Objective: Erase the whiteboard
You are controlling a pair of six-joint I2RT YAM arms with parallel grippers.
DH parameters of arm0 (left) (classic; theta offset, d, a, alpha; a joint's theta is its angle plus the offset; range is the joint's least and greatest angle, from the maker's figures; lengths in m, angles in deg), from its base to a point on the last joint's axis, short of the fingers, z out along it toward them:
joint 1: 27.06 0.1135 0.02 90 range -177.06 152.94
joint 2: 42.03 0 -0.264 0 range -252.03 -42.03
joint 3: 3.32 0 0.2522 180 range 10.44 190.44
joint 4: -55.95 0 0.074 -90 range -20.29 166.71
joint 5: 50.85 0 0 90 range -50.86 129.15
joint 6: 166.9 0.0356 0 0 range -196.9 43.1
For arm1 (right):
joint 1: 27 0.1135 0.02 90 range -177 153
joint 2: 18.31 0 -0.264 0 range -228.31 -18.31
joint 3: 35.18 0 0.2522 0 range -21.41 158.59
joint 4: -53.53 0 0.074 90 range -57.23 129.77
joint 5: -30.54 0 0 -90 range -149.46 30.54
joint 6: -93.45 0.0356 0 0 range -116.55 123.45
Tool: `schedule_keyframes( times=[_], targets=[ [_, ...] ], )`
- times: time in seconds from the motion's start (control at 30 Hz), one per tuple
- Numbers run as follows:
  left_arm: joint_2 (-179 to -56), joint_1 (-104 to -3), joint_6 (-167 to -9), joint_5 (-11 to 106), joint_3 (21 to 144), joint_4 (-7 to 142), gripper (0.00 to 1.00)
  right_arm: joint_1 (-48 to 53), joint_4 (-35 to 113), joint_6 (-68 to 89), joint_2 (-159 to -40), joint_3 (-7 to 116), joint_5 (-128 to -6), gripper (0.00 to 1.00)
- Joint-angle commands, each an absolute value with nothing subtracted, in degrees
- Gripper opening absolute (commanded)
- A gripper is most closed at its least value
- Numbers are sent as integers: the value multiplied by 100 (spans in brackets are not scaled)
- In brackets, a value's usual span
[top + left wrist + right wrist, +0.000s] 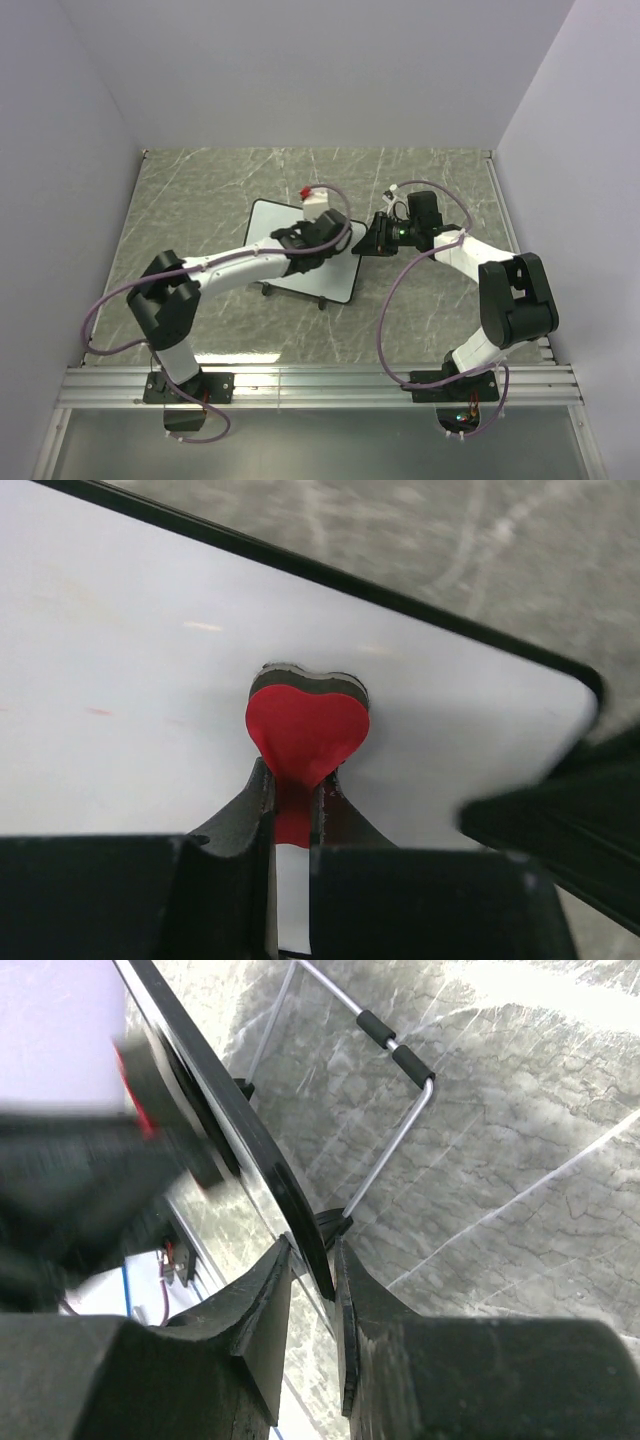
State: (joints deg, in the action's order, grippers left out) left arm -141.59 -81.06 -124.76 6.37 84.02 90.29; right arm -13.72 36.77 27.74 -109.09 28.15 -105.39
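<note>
The whiteboard (275, 225) stands tilted on its wire stand in the middle of the table. My left gripper (312, 222) is shut on a red heart-shaped eraser (305, 725) and presses its dark felt face on the white surface (130, 650) near the board's far edge. The eraser is hidden under my left gripper in the top view (307, 192). A faint red mark (100, 711) remains at the left. My right gripper (372, 238) is shut on the board's right edge, and the black frame (215, 1110) runs between its fingertips (312, 1255).
The board's wire stand (400, 1130) with black feet rests on the grey marbled table (200, 200). White walls close the left, back and right. An aluminium rail (320, 385) runs along the near edge by the arm bases.
</note>
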Motion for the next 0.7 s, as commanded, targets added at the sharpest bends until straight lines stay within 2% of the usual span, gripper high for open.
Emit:
schedule_keyframes(
  times=[0.0, 0.43, 0.67],
  targets=[
    [-13696, -7515, -12481, 417, 8014, 9168, 0, -1408, 3248, 2603, -10822, 2754, -9822, 0],
    [-12807, -5950, -12340, 390, 7249, 9291, 0, -1364, 3116, 2551, -10681, 2754, -9769, 0],
    [-12456, -5852, -12164, 873, 6801, 8958, 0, -1364, 3090, 2551, -10620, 2728, -9725, 0]
  ],
)
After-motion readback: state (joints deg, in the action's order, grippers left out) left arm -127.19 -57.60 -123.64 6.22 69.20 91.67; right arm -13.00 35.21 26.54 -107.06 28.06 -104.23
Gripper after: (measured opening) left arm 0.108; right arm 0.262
